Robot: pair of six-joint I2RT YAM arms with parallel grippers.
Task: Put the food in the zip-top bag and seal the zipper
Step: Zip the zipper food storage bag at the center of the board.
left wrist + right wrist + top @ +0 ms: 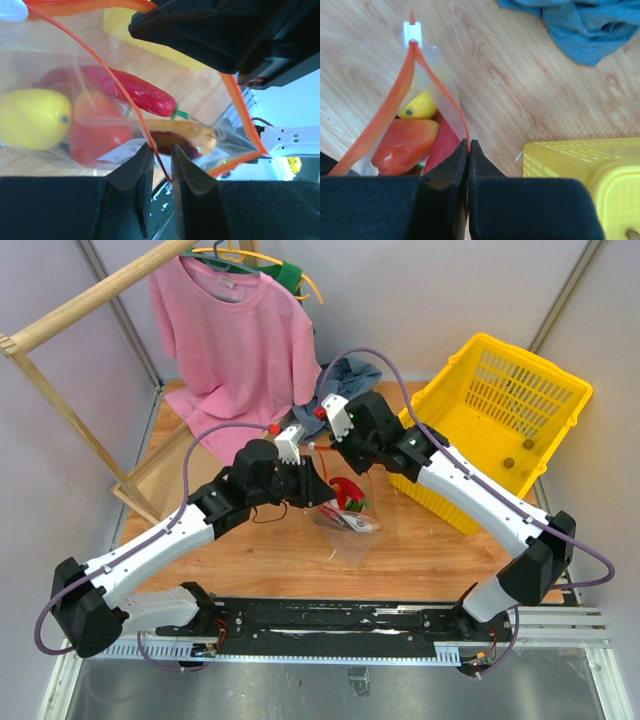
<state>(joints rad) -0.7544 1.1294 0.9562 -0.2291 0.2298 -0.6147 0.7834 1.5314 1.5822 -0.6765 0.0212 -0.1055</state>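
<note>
Above half-hidden food (405, 144), right end effector (469, 146) pinches zipper (399, 102); left end effector (161, 151) stands slightly parted.

A robot lab cell: plain grey panel walls (450, 300) enclose a light wooden tabletop (420, 560), with a black mounting rail (330, 618) along the frame's bottom.

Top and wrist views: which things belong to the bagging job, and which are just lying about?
Job: bag, zipper, slider, yellow fruit, pepper, chili.
Lying about: basket, pink shirt, blue cloth, wooden rack.
</note>
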